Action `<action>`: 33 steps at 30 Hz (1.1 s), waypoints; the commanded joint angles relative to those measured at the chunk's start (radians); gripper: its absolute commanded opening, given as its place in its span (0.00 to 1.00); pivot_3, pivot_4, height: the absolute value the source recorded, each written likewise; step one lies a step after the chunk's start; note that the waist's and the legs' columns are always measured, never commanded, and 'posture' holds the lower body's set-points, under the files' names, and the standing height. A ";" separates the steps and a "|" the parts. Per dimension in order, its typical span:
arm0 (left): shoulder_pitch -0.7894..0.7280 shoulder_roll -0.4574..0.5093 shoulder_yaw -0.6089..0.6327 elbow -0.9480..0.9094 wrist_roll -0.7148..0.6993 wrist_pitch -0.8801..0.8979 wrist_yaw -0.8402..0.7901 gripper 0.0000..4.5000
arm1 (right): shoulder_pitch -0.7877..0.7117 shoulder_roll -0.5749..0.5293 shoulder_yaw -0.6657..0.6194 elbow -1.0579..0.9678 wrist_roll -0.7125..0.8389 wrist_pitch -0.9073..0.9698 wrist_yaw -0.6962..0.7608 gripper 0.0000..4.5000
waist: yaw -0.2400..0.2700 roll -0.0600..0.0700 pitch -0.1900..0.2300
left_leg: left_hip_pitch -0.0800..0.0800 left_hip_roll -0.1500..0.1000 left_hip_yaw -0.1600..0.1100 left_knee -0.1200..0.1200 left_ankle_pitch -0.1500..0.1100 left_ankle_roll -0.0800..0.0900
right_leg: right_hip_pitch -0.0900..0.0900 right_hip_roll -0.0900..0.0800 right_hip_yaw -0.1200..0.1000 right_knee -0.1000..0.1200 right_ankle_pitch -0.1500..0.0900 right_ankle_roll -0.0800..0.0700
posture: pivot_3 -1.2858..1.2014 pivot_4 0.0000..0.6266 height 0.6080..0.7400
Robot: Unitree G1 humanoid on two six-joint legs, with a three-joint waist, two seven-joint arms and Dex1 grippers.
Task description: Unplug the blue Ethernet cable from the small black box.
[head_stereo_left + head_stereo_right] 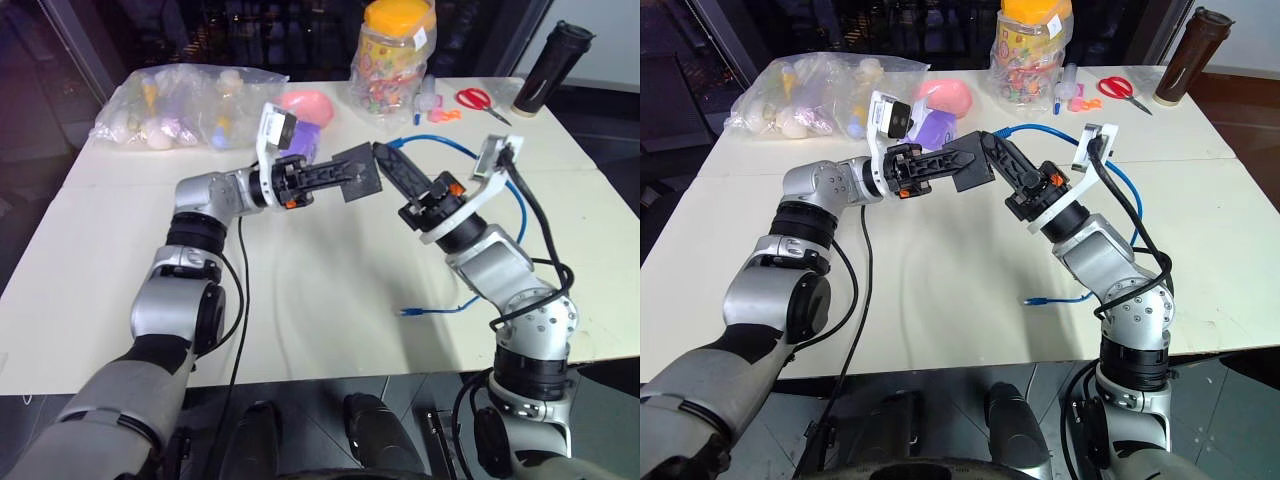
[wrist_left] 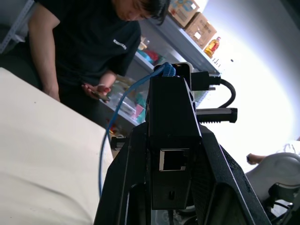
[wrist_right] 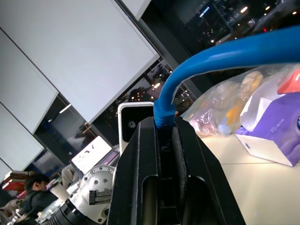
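The left gripper (image 1: 345, 178) is closed on the small black box (image 1: 361, 172), holding it above the middle of the white table (image 1: 320, 300), with the box's free end pointing to the right. In the left wrist view the box (image 2: 171, 140) sits clamped between the two black fingers (image 2: 123, 187), an open port facing the camera. The right gripper (image 1: 385, 160) reaches in from the right and meets the box's far right end; its fingers are pinched tight on the plug end of the blue Ethernet cable (image 1: 452, 147), and in the right wrist view the cable (image 3: 197, 70) rises out from between the closed fingers (image 3: 140, 173) and arches away. Whether the plug is seated in the box or already free of it cannot be told. From the grippers the cable loops to the right over the table, passes behind the right forearm, and its other plug lies on the table nearer the robot (image 1: 408, 313). Along the far edge stand a clear bag of small items (image 1: 175, 105), a pink round object (image 1: 308, 105), a candy jar with a yellow lid (image 1: 393, 60), red-handled scissors (image 1: 478, 99) and a dark bottle (image 1: 553, 65). A purple-and-white box (image 1: 933, 128) lies behind the left wrist. A person in a black shirt (image 2: 89, 42) shows in the left wrist view.
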State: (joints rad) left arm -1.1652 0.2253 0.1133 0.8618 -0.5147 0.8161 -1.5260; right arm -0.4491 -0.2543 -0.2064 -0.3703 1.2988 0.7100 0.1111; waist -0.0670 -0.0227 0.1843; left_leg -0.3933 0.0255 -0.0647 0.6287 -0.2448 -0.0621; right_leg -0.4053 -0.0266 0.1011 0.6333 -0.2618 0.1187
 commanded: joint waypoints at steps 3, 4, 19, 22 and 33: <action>-0.022 0.075 0.017 0.029 0.012 -0.043 0.004 0.11 | -0.004 -0.095 -0.123 0.049 -0.036 -0.046 -0.006 0.01 | 0.001 0.000 0.000 | 0.000 0.000 0.000 0.000 0.000 0.000 | 0.000 0.000 0.000 0.000 0.000 0.000 | 0.52 0.24 1.00; -0.022 0.091 0.013 0.038 0.018 -0.048 -0.002 0.11 | -0.003 -0.118 -0.142 0.063 -0.037 -0.049 -0.004 0.01 | 0.001 0.000 0.000 | 0.000 0.000 0.000 0.000 0.000 0.000 | 0.000 0.000 0.000 0.000 0.000 0.000 | 0.52 0.24 1.00; 0.105 -0.027 -0.113 -0.010 0.297 -0.700 0.404 0.11 | -0.038 -0.250 -0.069 0.437 -0.467 -0.065 -0.037 0.01 | 0.028 0.000 0.000 | 0.000 0.000 0.003 0.000 0.000 0.000 | 0.000 0.000 0.002 -0.002 0.000 0.000 | 0.52 0.24 1.00; 0.137 -0.049 -0.144 -0.030 0.332 -0.758 0.426 0.11 | -0.052 -0.243 -0.053 0.489 -0.538 -0.076 -0.018 0.01 | 0.026 0.000 0.000 | -0.001 0.000 0.003 0.000 0.000 0.000 | -0.001 0.000 0.002 -0.002 0.000 0.000 | 0.52 0.24 1.00; 0.145 -0.101 -0.165 0.032 0.397 -0.889 0.563 0.11 | 0.052 -0.218 -0.059 0.353 -0.550 0.070 0.024 0.99 | 0.027 0.000 0.000 | -0.001 0.000 0.002 0.000 0.000 0.000 | 0.000 0.000 0.002 -0.002 0.000 0.000 | 0.52 0.24 1.00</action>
State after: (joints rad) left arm -1.0126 0.1311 -0.0480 0.9050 -0.1194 -0.0405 -0.9723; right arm -0.4083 -0.4590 -0.2560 0.0657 0.7313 0.7465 0.1240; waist -0.0396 -0.0225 0.1840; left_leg -0.3942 0.0254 -0.0623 0.6285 -0.2449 -0.0618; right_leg -0.4058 -0.0267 0.1029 0.6310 -0.2617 0.1190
